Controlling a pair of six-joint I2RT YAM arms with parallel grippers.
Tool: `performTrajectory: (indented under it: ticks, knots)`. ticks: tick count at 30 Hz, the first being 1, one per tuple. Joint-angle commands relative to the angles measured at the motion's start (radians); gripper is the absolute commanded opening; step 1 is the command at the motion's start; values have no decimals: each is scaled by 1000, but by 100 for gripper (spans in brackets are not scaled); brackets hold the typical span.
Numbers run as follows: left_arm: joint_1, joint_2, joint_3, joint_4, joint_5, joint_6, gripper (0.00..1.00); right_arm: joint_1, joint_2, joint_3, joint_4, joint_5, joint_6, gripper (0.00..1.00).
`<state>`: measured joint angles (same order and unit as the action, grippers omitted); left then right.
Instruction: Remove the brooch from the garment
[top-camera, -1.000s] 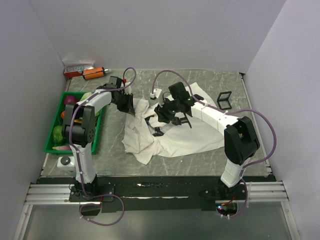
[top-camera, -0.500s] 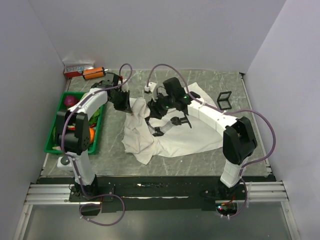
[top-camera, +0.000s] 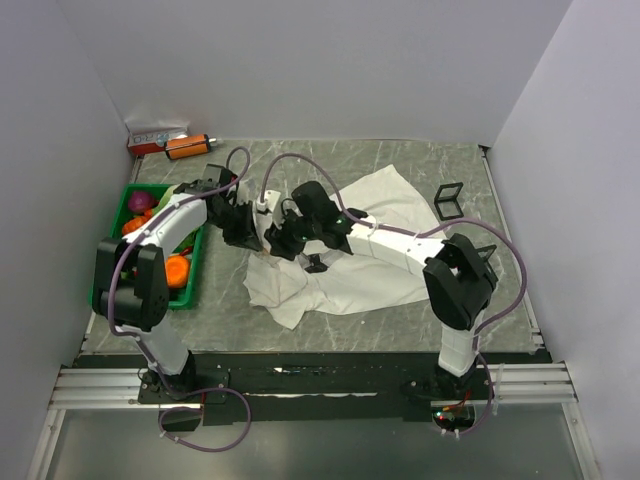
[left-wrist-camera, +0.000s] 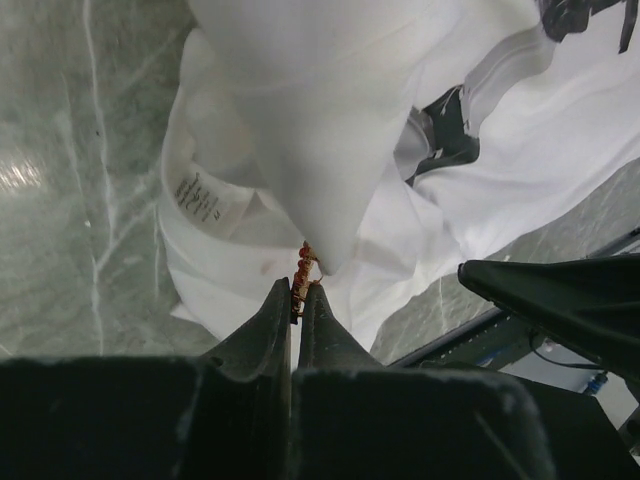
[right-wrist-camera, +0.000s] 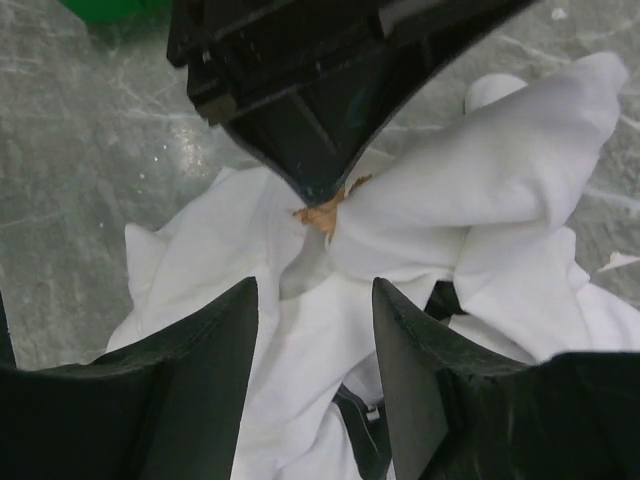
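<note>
While the left gripper (left-wrist-camera: 297, 292) is clamped on the brooch (left-wrist-camera: 305, 262), its tips meet a raised peak of the white garment (left-wrist-camera: 330, 120) above the table (left-wrist-camera: 60, 150). Brooch is at the garment's left edge, left of table centre, touching the cloth. Right gripper (right-wrist-camera: 315, 300) hangs just right of it, jaws apart, holding nothing, with the cloth below. Green bin (top-camera: 105, 290) is at the far left, apart from the garment.
</note>
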<state>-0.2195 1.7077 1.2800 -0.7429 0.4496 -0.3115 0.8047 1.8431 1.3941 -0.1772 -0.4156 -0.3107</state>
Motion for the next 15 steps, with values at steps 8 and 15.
performTrajectory:
  ticks: [8,15]
  knots:
    - [12,-117,-96,-16,96,21,1,22,137,83,67,0,41,56]
    - [17,-161,-146,-9,169,124,1,24,166,72,62,-28,76,40]
